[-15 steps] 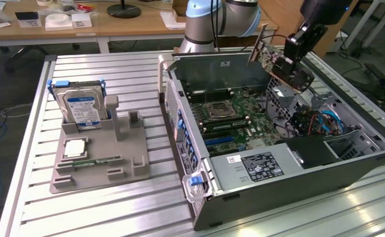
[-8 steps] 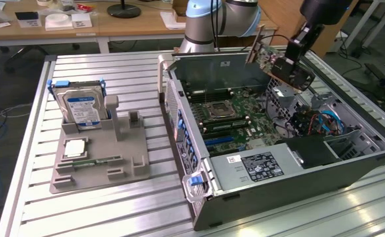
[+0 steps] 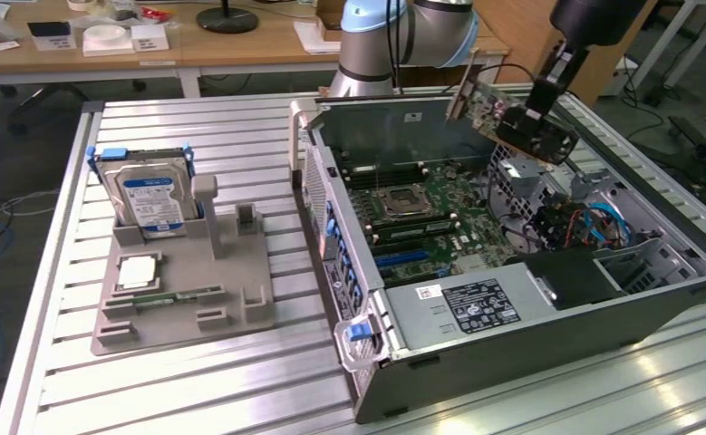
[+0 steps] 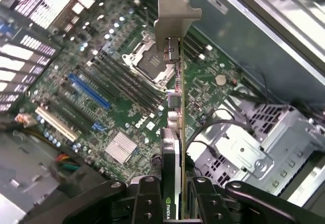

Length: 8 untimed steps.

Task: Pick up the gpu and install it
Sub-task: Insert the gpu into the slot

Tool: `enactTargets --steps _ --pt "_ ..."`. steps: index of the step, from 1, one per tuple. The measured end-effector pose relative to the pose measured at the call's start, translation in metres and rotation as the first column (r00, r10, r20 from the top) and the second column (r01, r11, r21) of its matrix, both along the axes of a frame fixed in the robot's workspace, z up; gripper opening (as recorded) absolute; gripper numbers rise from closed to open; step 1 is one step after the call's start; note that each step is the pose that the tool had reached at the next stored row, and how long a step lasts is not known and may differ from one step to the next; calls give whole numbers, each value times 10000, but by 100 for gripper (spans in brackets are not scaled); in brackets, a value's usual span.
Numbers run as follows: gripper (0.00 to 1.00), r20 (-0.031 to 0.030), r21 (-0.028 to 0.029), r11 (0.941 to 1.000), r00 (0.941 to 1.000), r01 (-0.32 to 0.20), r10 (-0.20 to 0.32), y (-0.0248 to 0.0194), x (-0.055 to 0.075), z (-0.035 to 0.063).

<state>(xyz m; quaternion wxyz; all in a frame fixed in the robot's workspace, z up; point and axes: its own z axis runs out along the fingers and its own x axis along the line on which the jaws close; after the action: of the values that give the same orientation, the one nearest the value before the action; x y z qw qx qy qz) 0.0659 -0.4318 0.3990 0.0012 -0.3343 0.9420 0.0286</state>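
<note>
The gripper (image 3: 532,118) is clamped on the gpu (image 3: 482,100), held tilted above the open computer case (image 3: 643,299) (over its motherboard (image 4: 127,97)). Likely risk: the tilt makes it miss the 1 blue slot (image 4: 89,91).

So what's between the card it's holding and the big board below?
Only open air: in the exterior view the gpu, clamped in the gripper, hangs clear above the motherboard.

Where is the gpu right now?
The gpu hangs in the gripper above the open computer case, on the exterior view's right.
</note>
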Motion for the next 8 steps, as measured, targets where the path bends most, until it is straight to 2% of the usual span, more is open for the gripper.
enactTargets --steps 4,8 --pt "27 0 0 9976 9976 -687 687 0 0 -1" --pt "27 0 0 9910 9910 -1341 1341 0 0 -1"
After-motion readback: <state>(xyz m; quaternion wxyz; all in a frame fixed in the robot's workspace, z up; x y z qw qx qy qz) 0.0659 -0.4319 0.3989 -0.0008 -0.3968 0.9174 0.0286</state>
